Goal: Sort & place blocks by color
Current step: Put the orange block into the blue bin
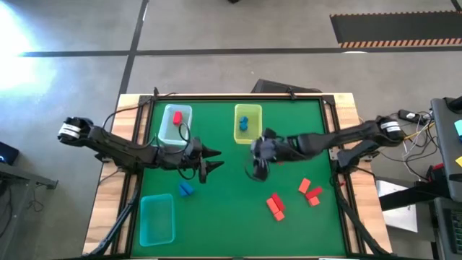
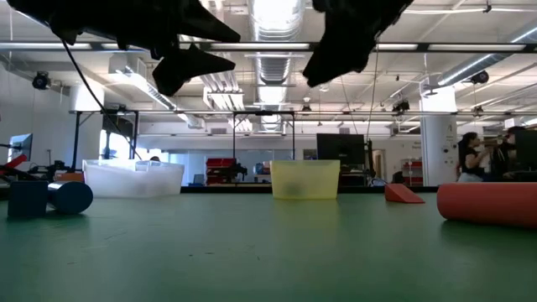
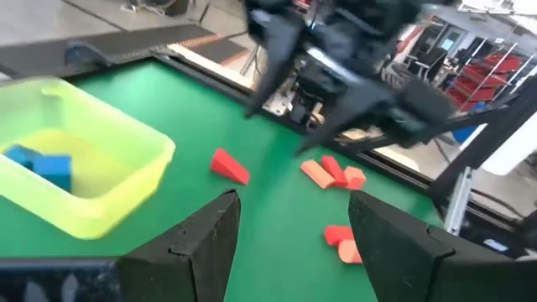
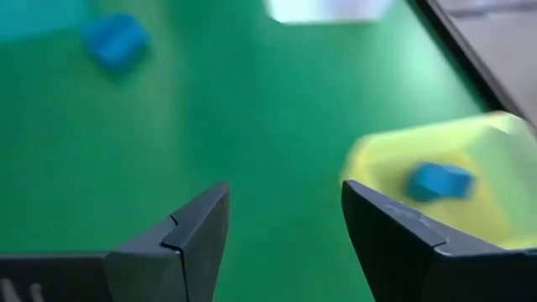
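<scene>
mid-sort, between picks by the look of it. left gripper (image 1: 211, 160) hovers over the mat near table centre, fingers (image 3: 205, 243) spread apart w/ nothing between them. right gripper (image 1: 258, 165) hangs just below the yellow-green tray (image 1: 247, 134), fingers (image 4: 189, 235) also apart and empty.

blocks so far: blue ones (image 1: 245, 121) lie in the yellow-green tray, a red one (image 1: 177, 116) in the pale tray (image 1: 175, 136); teal tray (image 1: 157, 220) at the near left looks empty. still loose on the green mat (image 1: 238, 209) – blue blocks (image 1: 186, 189) just below the left gripper, and a red/orange cluster (image 1: 275, 206) plus two more (image 1: 311, 192) toward the right side.

next move, as a guess: left drops onto the loose blue pieces, closest to it, then carries them to the yellow-green tray; right swings back for the red cluster. calls for a straight descent and centring on small pieces – easy to nudge instead of pinch.

no brands, labels or readable writing anywhere.
</scene>
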You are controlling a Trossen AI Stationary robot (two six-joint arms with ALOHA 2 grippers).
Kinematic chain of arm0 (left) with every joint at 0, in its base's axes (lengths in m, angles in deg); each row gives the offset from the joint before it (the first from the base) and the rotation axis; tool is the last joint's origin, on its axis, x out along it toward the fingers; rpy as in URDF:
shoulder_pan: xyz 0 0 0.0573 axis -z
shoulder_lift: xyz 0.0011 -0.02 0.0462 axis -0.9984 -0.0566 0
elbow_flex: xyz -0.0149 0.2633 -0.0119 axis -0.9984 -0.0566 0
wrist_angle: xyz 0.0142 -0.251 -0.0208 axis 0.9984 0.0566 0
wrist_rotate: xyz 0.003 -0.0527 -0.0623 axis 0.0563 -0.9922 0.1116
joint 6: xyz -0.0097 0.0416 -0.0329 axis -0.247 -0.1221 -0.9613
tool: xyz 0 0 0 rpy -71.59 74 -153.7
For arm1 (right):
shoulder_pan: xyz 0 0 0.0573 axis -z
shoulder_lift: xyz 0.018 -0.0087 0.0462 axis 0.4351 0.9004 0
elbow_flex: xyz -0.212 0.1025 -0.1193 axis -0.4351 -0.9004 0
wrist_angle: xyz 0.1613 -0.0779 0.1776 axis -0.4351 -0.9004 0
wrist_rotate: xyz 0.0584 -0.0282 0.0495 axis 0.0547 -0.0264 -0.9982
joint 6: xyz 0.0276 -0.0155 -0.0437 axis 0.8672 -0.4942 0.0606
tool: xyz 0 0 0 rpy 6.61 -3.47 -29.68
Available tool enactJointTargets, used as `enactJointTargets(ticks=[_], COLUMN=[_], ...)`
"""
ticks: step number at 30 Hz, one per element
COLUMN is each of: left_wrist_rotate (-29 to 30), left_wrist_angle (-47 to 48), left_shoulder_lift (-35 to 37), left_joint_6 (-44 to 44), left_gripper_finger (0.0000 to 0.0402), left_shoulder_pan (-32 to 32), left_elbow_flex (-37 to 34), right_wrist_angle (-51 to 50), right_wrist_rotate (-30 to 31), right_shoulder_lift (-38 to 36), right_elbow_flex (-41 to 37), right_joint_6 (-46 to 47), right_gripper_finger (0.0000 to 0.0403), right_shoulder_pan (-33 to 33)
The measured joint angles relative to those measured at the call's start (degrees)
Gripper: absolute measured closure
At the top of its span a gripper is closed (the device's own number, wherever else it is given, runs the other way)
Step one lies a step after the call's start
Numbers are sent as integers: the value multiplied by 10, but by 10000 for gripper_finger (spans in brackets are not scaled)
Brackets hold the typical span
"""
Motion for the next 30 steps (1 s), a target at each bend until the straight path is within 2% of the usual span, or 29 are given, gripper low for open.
enactJointTargets(ticks=[3, 8, 14, 19, 22, 26, 30], left_wrist_rotate=[0, 0, 1, 1, 1, 1, 1], left_wrist_angle=[-5, -31, -34, -35, -36, -43, -46], left_shoulder_lift=[-12, -22, -23, -23, -23, -23, -23], left_joint_6=[-16, -15, -14, -9, 11, 42, 64], left_gripper_finger=[194, 194, 194, 194, 194, 194, 194], left_shoulder_pan=[7, 16, 15, 14, 13, 12, 12], left_elbow_flex=[0, 0, 0, 0, 0, 0, 0], right_wrist_angle=[42, 40, 20, -62, -126, -229, -307], right_wrist_rotate=[-1, -8, -63, -65, -67, -99, -158], right_shoulder_lift=[-18, -35, -38, -10, 16, 59, 120], right_elbow_flex=[-26, -34, -14, 38, 76, 125, 170], right_joint_6=[37, 157, 247, 319, 399, 527, 609], right_gripper_finger=[184, 184, 184, 184, 184, 184, 184], right_shoulder_pan=[-41, -88, -124, -153, -168, -185, -197])
